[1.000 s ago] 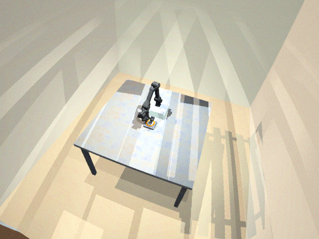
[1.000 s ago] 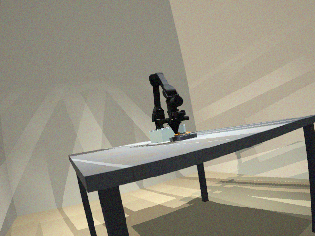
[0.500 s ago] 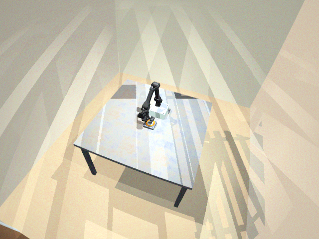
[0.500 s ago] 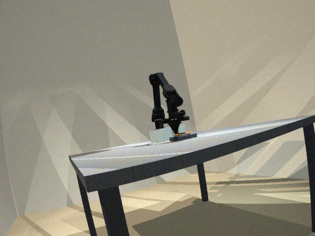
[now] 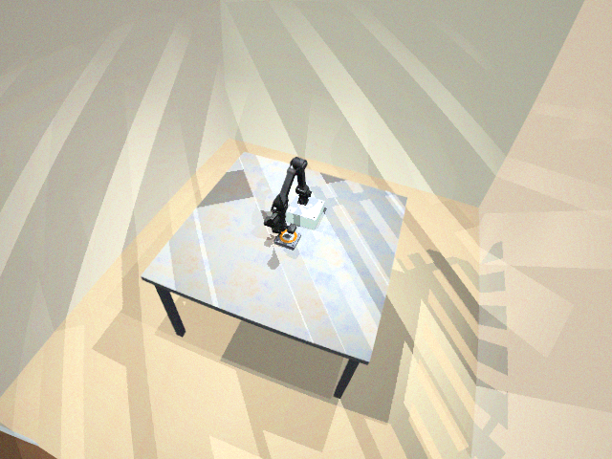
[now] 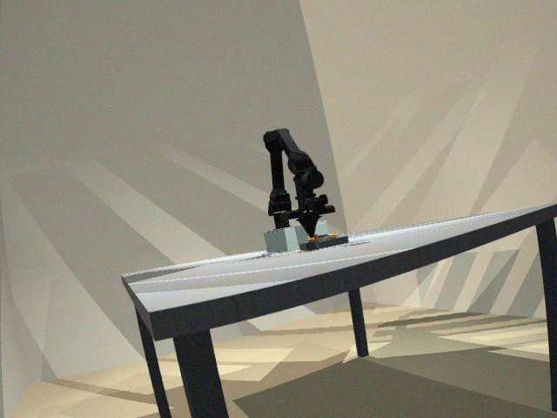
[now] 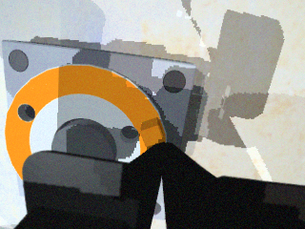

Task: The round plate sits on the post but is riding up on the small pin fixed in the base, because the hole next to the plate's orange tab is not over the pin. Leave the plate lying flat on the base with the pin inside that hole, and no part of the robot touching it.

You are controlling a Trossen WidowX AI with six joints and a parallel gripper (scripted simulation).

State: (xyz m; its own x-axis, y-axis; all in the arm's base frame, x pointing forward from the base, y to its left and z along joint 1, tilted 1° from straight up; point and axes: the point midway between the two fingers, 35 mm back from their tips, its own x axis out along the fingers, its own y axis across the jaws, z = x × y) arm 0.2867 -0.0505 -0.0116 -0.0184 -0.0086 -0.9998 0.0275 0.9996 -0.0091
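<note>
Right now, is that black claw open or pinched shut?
Shut, with nothing held. In the wrist view the claw narrows to one closed point, its two fingers meeting with no gap, beside the orange plate.
</note>
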